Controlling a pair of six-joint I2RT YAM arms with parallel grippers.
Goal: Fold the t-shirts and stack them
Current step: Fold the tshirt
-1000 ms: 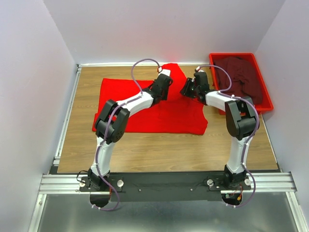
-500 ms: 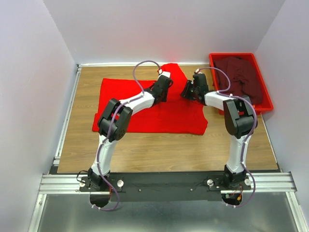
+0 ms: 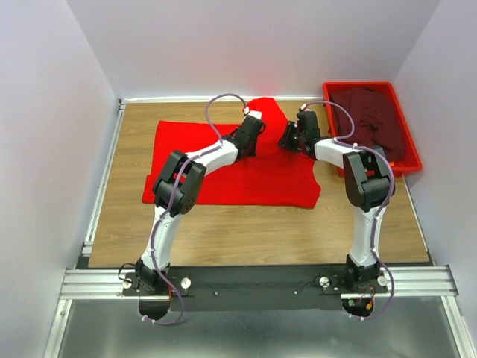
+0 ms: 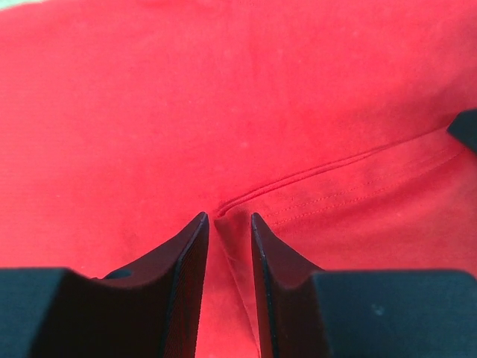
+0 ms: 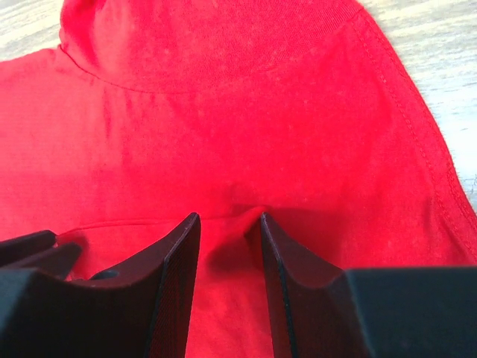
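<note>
Red shirt (image 3: 186, 145) lies spread flat on the table (image 3: 261, 231), left of centre. One flap of it reaches toward the far edge. Maroon shirt (image 3: 373, 115) sits bunched in the tray (image 3: 356, 84) at far right, untouched.

Both arms reach to the far middle of the red shirt, wrists close together and the tips down on the cloth.

Left gripper (image 4: 229, 218): fingers drawn almost together, with a thin ridge of red cloth between the tips, not yet nipped. A stitched hem (image 4: 350, 175) runs off to the right from the ridge.

Right gripper (image 5: 229, 216): gap a little wider, a pucker of red cloth raised between the fingers. It isn't pinched yet either.

Step in hand, as I judge it: take the far part of the red shirt at two points and carry it over into a fold.

To do it well:
- Confirm the right pinch before lifting; a shallow bite may slip.
- Raise both grippers together and level, so the cloth between them stays taut.
- Lift only enough to clear the layer beneath, or the whole shirt may drag.
- Carry straight toward the near edge and lay the hem square.
- Keep the right arm clear of the tray.
</note>
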